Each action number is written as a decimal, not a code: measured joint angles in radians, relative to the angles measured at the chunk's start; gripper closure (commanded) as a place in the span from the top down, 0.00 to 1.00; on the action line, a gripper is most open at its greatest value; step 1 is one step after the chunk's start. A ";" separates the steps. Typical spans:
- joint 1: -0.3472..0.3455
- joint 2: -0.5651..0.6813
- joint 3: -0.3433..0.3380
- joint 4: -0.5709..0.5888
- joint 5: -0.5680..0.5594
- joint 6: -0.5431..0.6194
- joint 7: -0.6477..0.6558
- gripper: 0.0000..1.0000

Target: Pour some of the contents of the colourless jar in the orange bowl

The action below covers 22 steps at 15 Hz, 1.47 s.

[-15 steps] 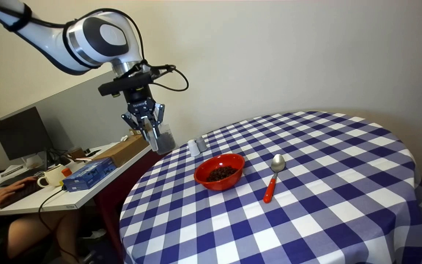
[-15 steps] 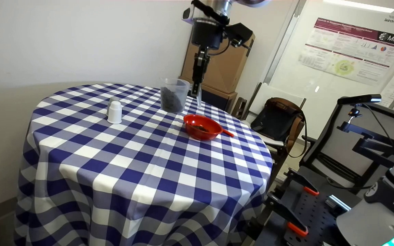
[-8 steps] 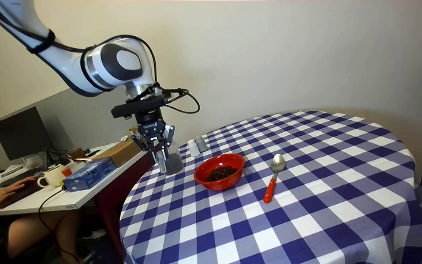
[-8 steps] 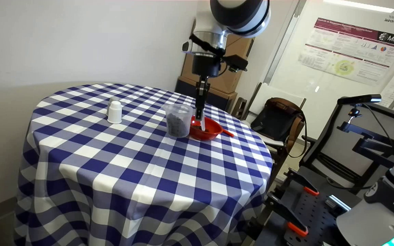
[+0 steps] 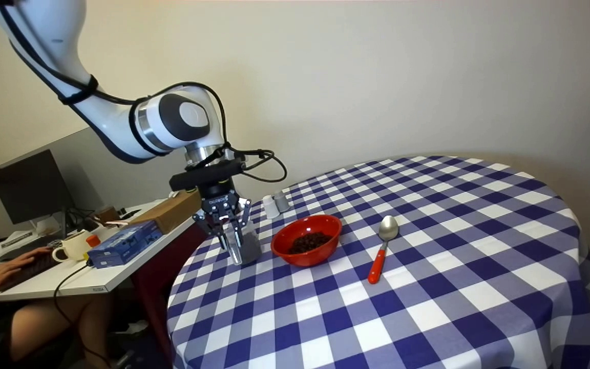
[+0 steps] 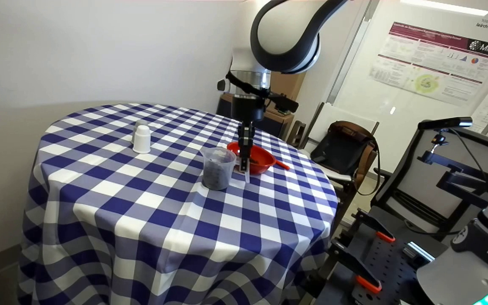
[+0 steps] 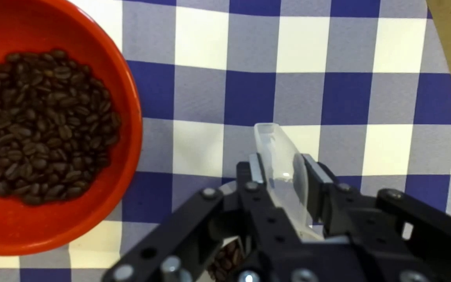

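Tabletop (image 5: 459, 246): bowl (image 5: 307, 259) is sitting toward one edge. Gripper (image 7: 282, 172) is clenching jar (image 6: 217, 171) by its handle (image 7: 273, 147), between bowl and edge; whether jar is resting, can't tell. Likely risk: grip loosening while jar is hovering, tipping it, beans (image 7: 226, 260) spilling.

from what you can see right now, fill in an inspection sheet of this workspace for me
Surface: checked blue-and-white tablecloth, hanging in folds at the edge.
Bowl: red-orange, brown beans in it.
Jar: clear, roughly upright beside the bowl, apart from it; its contents are beans too; cannot tell whether its base touches the tablecloth.
Clutter: spoon lying beside the bowl; white container and grey container standing close together.
Tool: closed on the jar's handle.
Cables: black cable strapped along the arm, looping out near the tool; thin cord hanging off the desk.
Surroundings: person seated at the desk; dark bag and poster further back.
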 measured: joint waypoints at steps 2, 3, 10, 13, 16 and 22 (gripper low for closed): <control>0.000 0.000 0.006 0.000 0.001 0.000 -0.003 0.66; -0.001 0.002 0.011 0.000 0.003 0.000 -0.010 0.73; -0.042 -0.064 0.043 -0.024 0.114 -0.020 -0.146 1.00; -0.085 -0.175 0.034 -0.052 0.171 -0.070 -0.216 1.00; -0.106 -0.310 -0.016 -0.085 0.180 -0.149 -0.229 1.00; -0.110 -0.616 -0.131 -0.224 0.145 -0.206 -0.144 1.00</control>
